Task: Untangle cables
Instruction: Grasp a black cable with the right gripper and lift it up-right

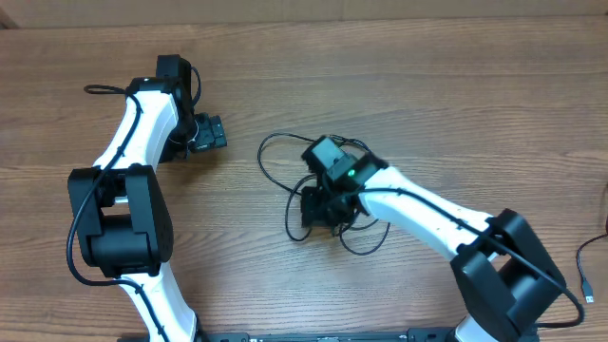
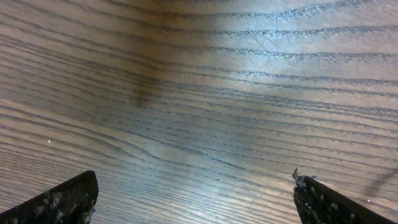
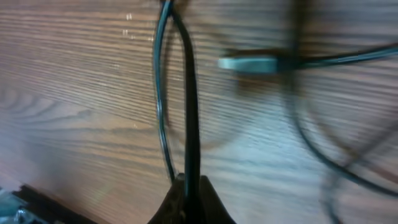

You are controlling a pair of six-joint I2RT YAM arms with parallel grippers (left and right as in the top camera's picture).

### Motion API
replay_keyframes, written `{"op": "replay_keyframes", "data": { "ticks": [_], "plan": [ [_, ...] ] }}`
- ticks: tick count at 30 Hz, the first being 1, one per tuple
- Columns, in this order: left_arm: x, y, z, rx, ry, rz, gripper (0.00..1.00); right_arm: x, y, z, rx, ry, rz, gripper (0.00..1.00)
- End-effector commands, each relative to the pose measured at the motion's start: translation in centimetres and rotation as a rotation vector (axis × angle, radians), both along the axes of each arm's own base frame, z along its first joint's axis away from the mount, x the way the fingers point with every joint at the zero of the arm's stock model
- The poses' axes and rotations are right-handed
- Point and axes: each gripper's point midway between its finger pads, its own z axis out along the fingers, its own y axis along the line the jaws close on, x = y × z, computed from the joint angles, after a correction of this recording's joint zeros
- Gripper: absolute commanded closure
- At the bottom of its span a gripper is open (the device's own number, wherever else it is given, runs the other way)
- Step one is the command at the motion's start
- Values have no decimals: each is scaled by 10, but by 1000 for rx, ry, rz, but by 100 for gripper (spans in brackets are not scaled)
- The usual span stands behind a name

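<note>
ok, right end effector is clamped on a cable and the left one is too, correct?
No: the left end effector is open over bare table, holding nothing, per the left wrist view. The right end effector is clamped on a cable.

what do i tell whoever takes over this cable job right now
Right gripper: shut on one black strand of the cables, low over the middle of the table.
Left gripper: open, empty, over bare wood well to the left of the cables.
Cables: loose overlapping loops around and under the right gripper; a silver plug lies just beyond the pinched strand.
Done: one strand gripped.
Left: nothing is separated yet. Probably draw that strand out of the loops, use the left gripper to hold the rest down, then lay each cable apart.
</note>
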Motion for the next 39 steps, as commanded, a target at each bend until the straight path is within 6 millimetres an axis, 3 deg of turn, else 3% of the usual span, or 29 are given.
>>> {"op": "replay_keyframes", "data": {
  "ticks": [1,5,14,20,25,29,33,36,39],
  "plan": [
    [-1,2,-2,8,4,13,0,31,-8,58,-12,-191,15,96],
    [-1,2,-2,8,4,13,0,50,-23,117,-64,-353,11,96],
    [-1,2,-2,8,4,13,0,80,-54,287,-31,-789,-118,96],
    [-1,2,-2,8,4,13,1,73,-96,392,23,-1061,-299,96],
    [-1,2,-2,8,4,13,0,56,-141,464,33,-1294,-430,96],
    [-1,2,-2,8,4,13,1,33,-167,500,96,-1391,-520,96],
    [-1,2,-2,8,4,13,1,17,-183,523,69,-1494,-489,96],
    [-1,2,-2,8,4,13,0,15,-185,518,16,-1497,-437,96],
    [-1,2,-2,8,4,13,1,18,-182,496,-75,-1444,-360,96]
  ]
}}
